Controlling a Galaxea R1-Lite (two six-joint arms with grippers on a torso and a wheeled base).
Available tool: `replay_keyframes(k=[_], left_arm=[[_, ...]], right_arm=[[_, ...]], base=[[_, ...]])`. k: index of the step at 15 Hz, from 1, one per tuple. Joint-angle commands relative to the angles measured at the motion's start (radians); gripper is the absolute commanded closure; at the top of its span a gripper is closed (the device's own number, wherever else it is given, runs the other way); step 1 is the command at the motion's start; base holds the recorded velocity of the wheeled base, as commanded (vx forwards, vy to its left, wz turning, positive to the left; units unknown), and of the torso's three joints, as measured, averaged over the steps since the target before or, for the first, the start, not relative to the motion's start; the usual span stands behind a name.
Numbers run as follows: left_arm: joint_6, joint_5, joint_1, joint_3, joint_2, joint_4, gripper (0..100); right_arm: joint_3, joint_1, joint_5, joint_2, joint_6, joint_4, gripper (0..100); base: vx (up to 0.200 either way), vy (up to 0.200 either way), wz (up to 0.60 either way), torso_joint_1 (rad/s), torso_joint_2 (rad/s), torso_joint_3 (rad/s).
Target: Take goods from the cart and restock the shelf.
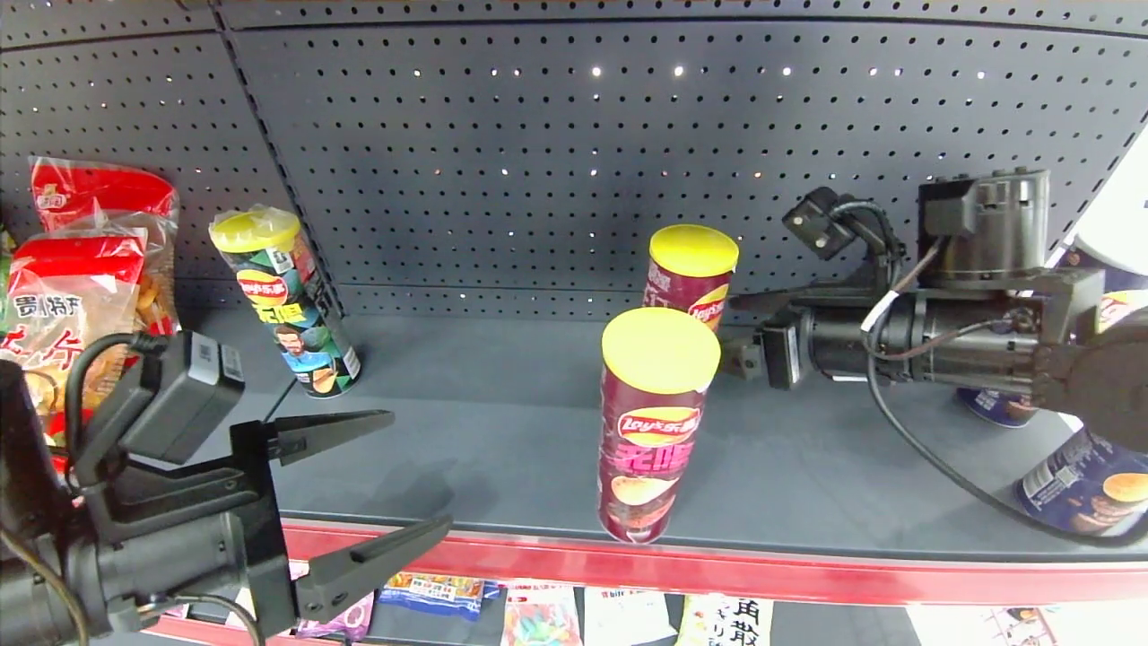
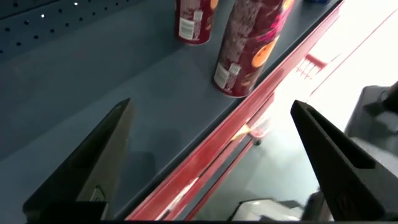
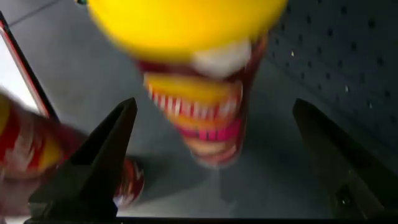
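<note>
Rear chip can (image 1: 691,278): likely light, stiff tube, slick, tippy. Grip mid-body, below lid (image 1: 693,248). Right claw (image 3: 212,104) wide, left claw (image 1: 419,469) wide, both empty.

brand logos and chinese print on chip cans (image 1: 655,422), snack bags (image 1: 72,296)

Grey pegboard (image 1: 574,161) at back; red snack bags (image 1: 81,269) far left; pkts (image 1: 538,615) lower tier.

The dark grey metal shelf deck (image 1: 502,431) and perforated back panel (image 1: 538,179) looked matt; the red front strip (image 1: 717,565) shone. The near maroon chip tube (image 1: 647,449) had a glossy wrap and a yellow plastic lid (image 1: 660,350). At the left, crinkled plastic snack bags (image 1: 72,269) glinted.
</note>
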Motion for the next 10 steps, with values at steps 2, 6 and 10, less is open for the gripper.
replay_keyframes(k=[2,6,10], left_arm=[[0.043,0.016,-0.044,-0.019,0.102,-0.001,0],[0.124,0.051,-0.075,-0.132,0.280,-0.008,0],[0.158,0.096,-0.113,-0.200,0.389,-0.001,0]], right_arm=[[0.163,-0.029,-0.028,-0.182,0.000,-0.002,0],[0.407,-0.040,-0.020,-0.519,-0.002,0.009,0],[0.577,-0.057,-0.028,-0.819,0.000,0.029,0]], base=[[0.000,0.000,0.00,0.000,0.00,0.000],[0.000,0.000,0.00,0.000,0.00,0.000],[0.000,0.000,0.00,0.000,0.00,0.000]])
